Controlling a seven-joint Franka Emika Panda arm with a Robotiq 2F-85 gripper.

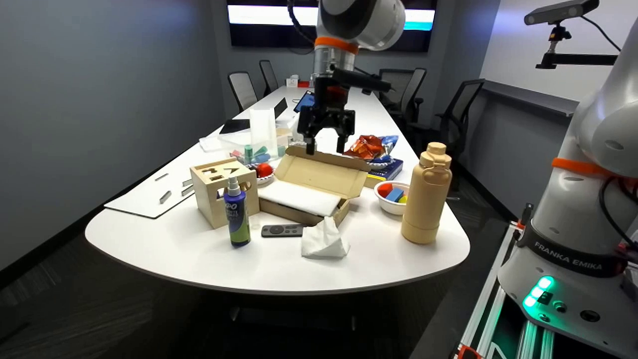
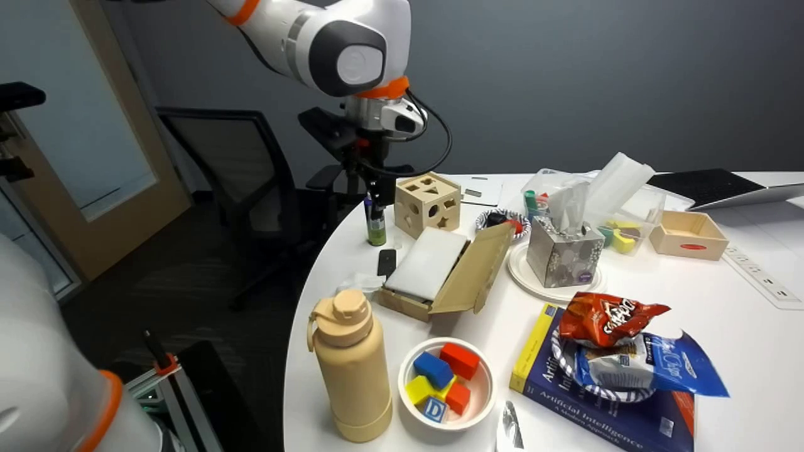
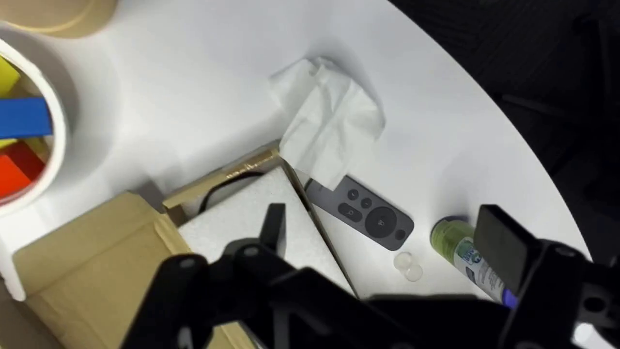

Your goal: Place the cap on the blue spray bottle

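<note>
Wrist view: one blue spray bottle (image 3: 466,254), one clear cap (image 3: 408,266), one remote (image 3: 364,214); your gripper (image 1: 325,147), pointing down in both exterior views, hangs over the table (image 3: 193,72), fingers (image 3: 501,245) spread.

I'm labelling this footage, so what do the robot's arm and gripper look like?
The arm is white, with a dark joint cover, orange bands and a black cable; its base, lettered FRANKA EMIKA, shows green lights. The gripper is black, with two blocky fingers.
</note>
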